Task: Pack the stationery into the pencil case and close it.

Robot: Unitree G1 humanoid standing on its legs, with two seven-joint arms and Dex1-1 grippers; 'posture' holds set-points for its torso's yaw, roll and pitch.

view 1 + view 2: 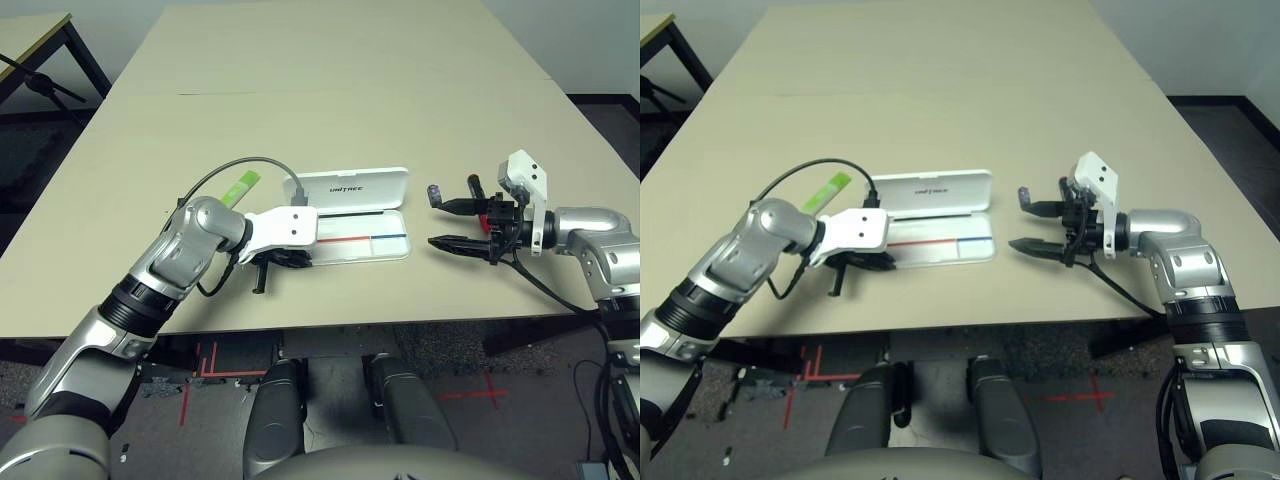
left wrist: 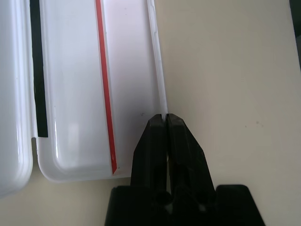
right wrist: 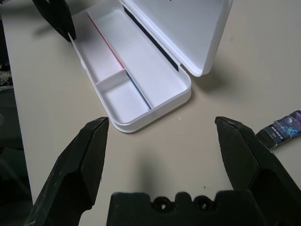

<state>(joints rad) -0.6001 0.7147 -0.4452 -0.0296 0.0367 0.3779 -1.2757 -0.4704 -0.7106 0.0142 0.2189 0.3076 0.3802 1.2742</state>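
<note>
One white pencil case (image 1: 355, 243) of hard, shiny plastic, flat, with round corners. Lying open near the front edge of the counter (image 1: 300, 90), about the middle. Lid (image 1: 350, 187) tipped up at the back, with small dark letters on it. Three spaces inside the tray, one long at the back and two shorter in front, split by low white walls. Nothing in any space. One thin line along the top of the lengthwise wall, red at one end and blue at the other.

Left gripper (image 2: 165, 117) at the front rim of the pencil case, near its left end. Jaws pressed together, pinching the thin white rim.

Right gripper (image 3: 162, 123) just off the right end of the pencil case, over bare counter. Jaws spread wide, with nothing between them.

One green stick (image 1: 240, 187), flat and straight, on the counter just past the back left corner of the pencil case, behind the left arm (image 1: 180, 250). One little dark block (image 3: 284, 127), small and boxy, on the counter right beside one black finger of the right gripper, outside the pencil case.
</note>
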